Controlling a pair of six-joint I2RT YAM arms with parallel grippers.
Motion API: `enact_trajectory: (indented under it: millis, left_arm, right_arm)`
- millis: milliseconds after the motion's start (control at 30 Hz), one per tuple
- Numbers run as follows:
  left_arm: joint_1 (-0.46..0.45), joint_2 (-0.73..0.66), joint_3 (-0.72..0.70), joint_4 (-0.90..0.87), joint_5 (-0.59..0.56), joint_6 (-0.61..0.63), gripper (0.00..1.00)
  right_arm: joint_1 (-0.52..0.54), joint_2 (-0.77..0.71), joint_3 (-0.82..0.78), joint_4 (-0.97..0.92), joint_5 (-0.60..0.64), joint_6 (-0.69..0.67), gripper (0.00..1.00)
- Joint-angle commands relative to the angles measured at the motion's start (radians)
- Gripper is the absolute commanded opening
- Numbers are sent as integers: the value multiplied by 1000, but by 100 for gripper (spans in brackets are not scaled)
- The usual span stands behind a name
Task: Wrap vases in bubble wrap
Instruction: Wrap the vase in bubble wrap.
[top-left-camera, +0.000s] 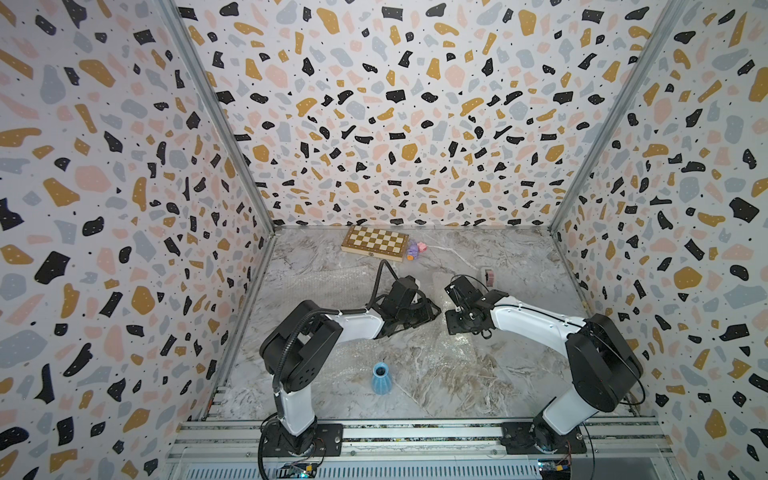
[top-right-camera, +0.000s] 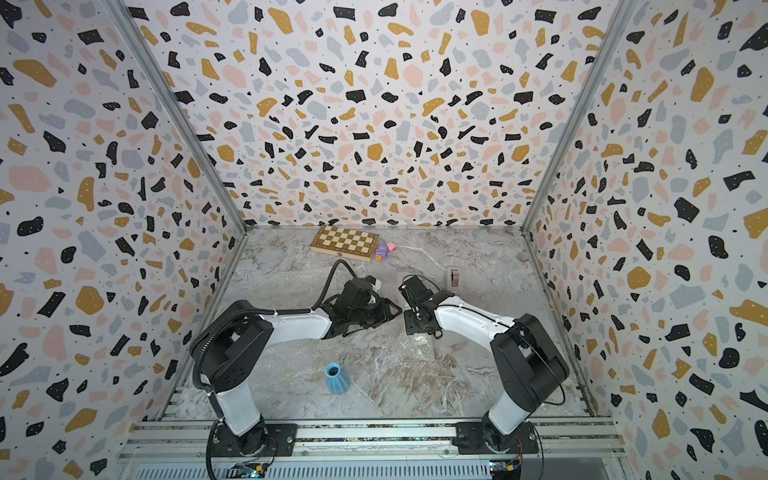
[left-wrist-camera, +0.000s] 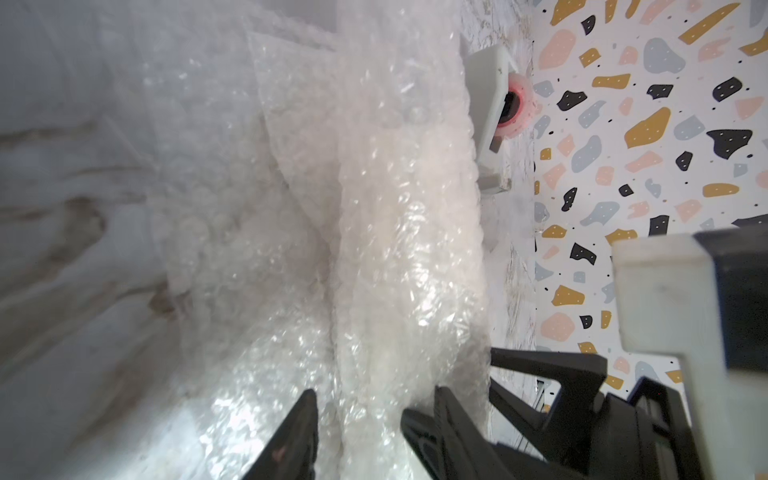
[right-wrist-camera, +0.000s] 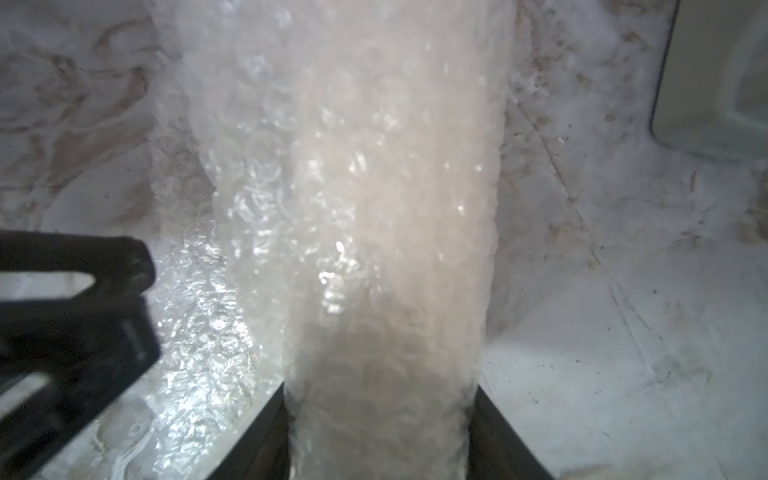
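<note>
A cream vase rolled in bubble wrap (right-wrist-camera: 395, 208) lies on the marble between my two arms; only its pale shape shows through the plastic. My right gripper (right-wrist-camera: 380, 392) is shut on one end of this roll, which fills the gap between its fingers. My left gripper (left-wrist-camera: 374, 395) stands open, its fingers over one edge of the same roll (left-wrist-camera: 407, 257). In both top views the arms hide most of the roll. The light blue vase (top-left-camera: 380, 376) (top-right-camera: 336, 376) stands bare near the front, between the arm bases. Loose bubble wrap sheets lie at the back left (top-left-camera: 332, 278) and front left (top-left-camera: 440, 353).
A white tape dispenser (top-left-camera: 488, 276) (left-wrist-camera: 490, 116) stands just behind my right gripper (top-left-camera: 455, 322). A wooden chessboard (top-left-camera: 374, 242) and small toys (top-left-camera: 415, 249) lie by the back wall. Patterned walls close in three sides.
</note>
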Motion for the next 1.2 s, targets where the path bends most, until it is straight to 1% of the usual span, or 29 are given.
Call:
enact_trajectory:
  millis: [0, 67, 167, 333, 400, 433, 500, 567, 700, 800, 867, 933, 1033, 1100, 1167]
  left_arm:
    - [-4, 52, 45, 67, 15, -8, 45]
    - [-5, 91, 62, 96, 34, -23, 44]
    - [-14, 133, 100, 74, 32, -18, 44]
    - [-23, 175, 126, 23, 17, -14, 35]
    - [-24, 178, 116, 22, 12, -14, 28]
    - [-24, 178, 109, 17, 4, -9, 27]
    - [-26, 179, 97, 9, -1, -3, 26]
    - [-26, 181, 80, 16, 3, 1, 26]
    - [-24, 163, 45, 16, -11, 11, 24]
    - [-22, 162, 27, 19, -11, 13, 23]
    - [-18, 164, 21, 28, -6, 8, 22]
    - [-18, 159, 21, 21, -13, 14, 22]
    - [-18, 150, 18, 19, -17, 17, 22]
    - [-18, 152, 22, 19, -11, 15, 22]
    - [-18, 152, 21, 23, -9, 15, 22]
  right_arm:
    - [9, 16, 4, -29, 11, 7, 51]
    - [14, 16, 5, -23, 4, 7, 51]
    - [16, 19, 6, -20, -3, 6, 51]
    - [16, -1, 9, -20, -18, 2, 53]
    - [16, -26, 9, -14, -38, -2, 57]
    - [14, -42, 10, -12, -51, -7, 64]
    - [4, -79, 7, -5, -103, -19, 70]
    - [-37, -124, -11, 15, -192, -30, 77]
    - [-189, -205, -105, 97, -448, -56, 78]
    - [-266, -211, -160, 157, -552, -70, 79]
    - [-310, -181, -190, 198, -619, -60, 80]
    - [-325, -138, -191, 209, -636, -55, 80]
    - [-324, -115, -211, 292, -699, -26, 80]
    - [-315, -85, -216, 314, -684, -16, 79]
    - [-299, -52, -208, 314, -675, -25, 75]
